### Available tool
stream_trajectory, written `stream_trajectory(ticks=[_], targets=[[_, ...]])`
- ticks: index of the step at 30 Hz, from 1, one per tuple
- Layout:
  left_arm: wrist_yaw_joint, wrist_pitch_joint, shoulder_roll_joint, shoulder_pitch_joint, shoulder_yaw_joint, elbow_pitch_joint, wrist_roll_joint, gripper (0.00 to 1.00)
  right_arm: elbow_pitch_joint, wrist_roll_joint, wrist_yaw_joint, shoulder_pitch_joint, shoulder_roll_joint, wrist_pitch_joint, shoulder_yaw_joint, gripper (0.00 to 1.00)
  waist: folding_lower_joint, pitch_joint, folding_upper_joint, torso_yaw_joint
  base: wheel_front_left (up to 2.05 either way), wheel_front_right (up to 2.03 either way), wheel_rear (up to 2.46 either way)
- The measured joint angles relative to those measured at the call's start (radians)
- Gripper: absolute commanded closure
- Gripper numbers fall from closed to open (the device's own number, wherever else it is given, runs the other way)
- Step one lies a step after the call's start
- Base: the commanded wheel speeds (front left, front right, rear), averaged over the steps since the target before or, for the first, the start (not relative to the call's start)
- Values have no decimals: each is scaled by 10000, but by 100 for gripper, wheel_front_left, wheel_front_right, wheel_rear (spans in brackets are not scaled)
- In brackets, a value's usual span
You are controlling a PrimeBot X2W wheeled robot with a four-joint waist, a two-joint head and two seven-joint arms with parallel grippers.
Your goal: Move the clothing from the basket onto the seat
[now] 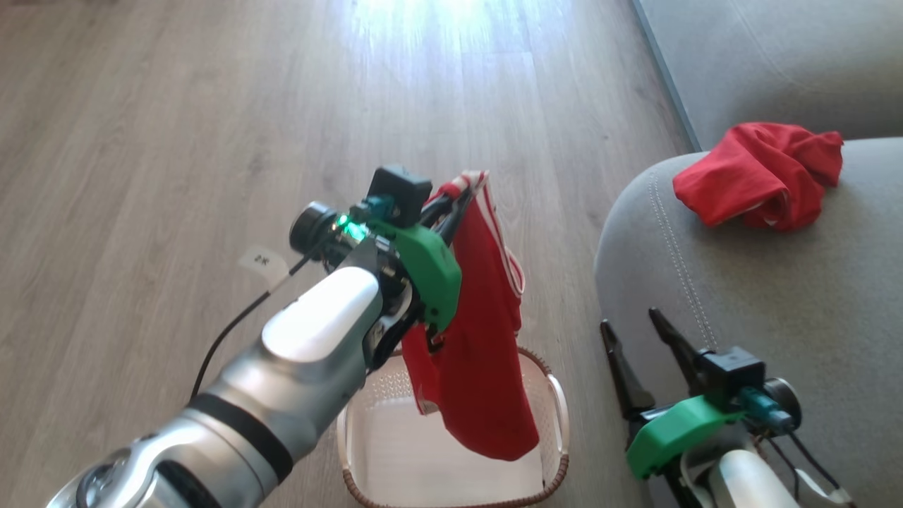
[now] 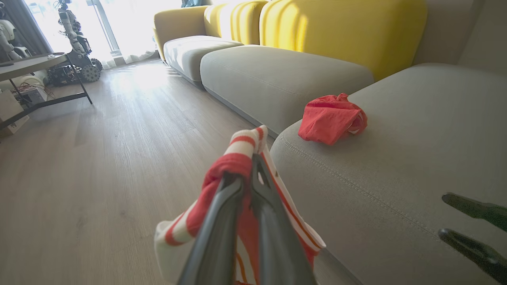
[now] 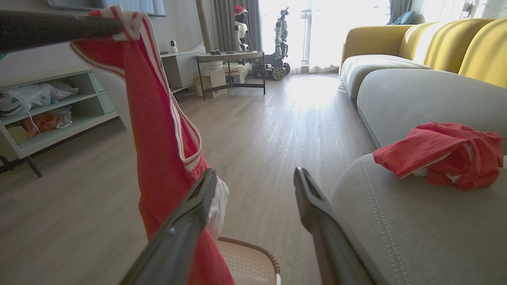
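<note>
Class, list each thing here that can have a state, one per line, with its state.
striped garment, hanging from the left claw over the basket.
left claw, shut on the striped garment, raised.
crumpled garment, lying bunched on the seat.
basket, upright on the floor, visible inside bare.
right claw, open, holding nothing.

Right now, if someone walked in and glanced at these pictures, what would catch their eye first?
A long red garment with white stripe trim dangles from the shut left gripper, hanging over the white basket. A second red garment lies crumpled on the grey seat to the right, near its rounded edge, with the open right gripper poised by that edge.
</note>
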Motion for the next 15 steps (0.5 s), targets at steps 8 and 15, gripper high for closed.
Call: stream_trajectory(ticks=[8, 15], targets=[[52, 142, -2, -281, 15, -690, -226, 100, 700, -184, 0, -719, -2, 12, 683, 0, 0, -174, 0, 305, 0, 0, 0], [263, 265, 0, -444, -268, -1348, -443, 100, 1521, 132, 0, -1523, -4, 13, 2197, 0, 0, -320, 0, 590, 0, 0, 0]])
